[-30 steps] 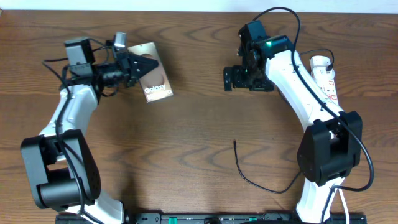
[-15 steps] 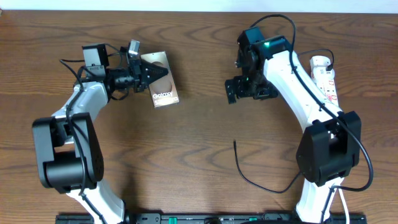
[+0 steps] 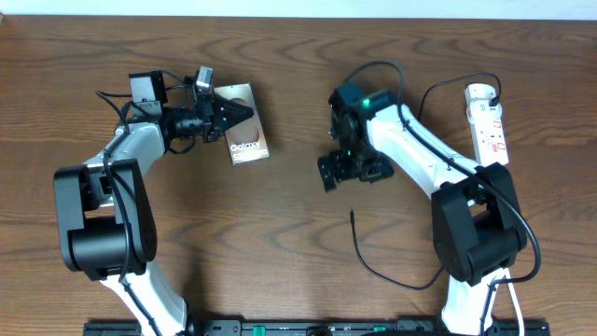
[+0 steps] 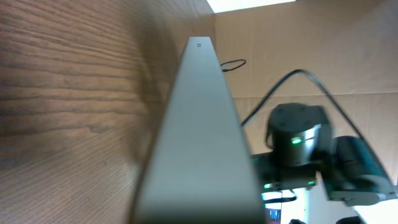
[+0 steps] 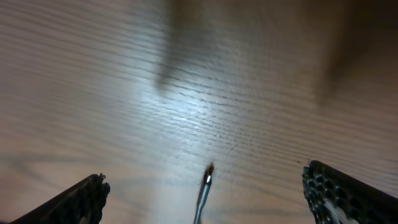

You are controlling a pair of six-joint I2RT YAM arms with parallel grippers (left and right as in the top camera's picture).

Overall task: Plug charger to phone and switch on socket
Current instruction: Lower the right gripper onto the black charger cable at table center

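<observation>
Upper left of the overhead view: you can read white "Galaxy" on the phone (image 3: 247,140); the line beneath is illegible.

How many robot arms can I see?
2. The left arm reaches to the phone on the left side. The right arm stretches over the middle, near the charger tip. None looks hidden.

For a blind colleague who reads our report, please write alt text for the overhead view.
The left gripper holds a bronze Galaxy phone by its edge over a wooden table. The right gripper hovers open near the free tip of the black charger cable; the white power strip lies at the far right.
</observation>
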